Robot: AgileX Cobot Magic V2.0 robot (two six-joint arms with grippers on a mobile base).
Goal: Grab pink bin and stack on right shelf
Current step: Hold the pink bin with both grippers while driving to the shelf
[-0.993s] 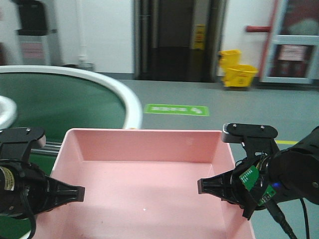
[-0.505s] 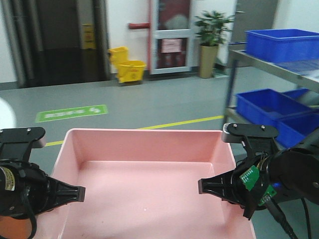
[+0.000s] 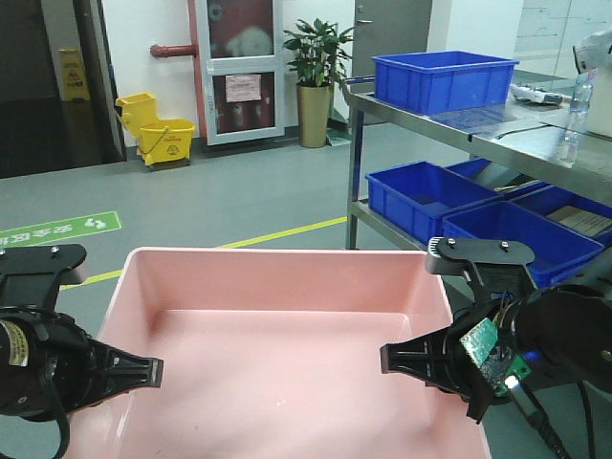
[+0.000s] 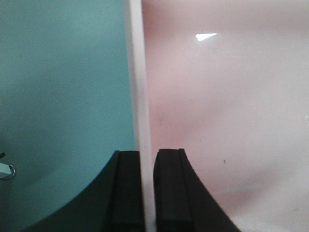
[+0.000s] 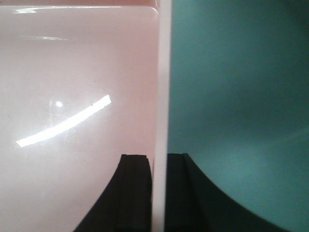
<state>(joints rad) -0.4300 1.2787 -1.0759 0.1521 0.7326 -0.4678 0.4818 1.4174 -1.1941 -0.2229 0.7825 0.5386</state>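
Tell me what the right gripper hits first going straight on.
The pink bin it clamps: the right gripper straddles its side wall, so the inner finger would probably reach the bin's floor first.

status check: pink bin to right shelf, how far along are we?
Done: the grab. The left gripper and right gripper each pinch a side wall of the pink bin, which is held up over the floor. In hand: carrying it, with the right shelf in view ahead to the right, a blue crate on its top. Left: closing on the shelf and setting the bin down.
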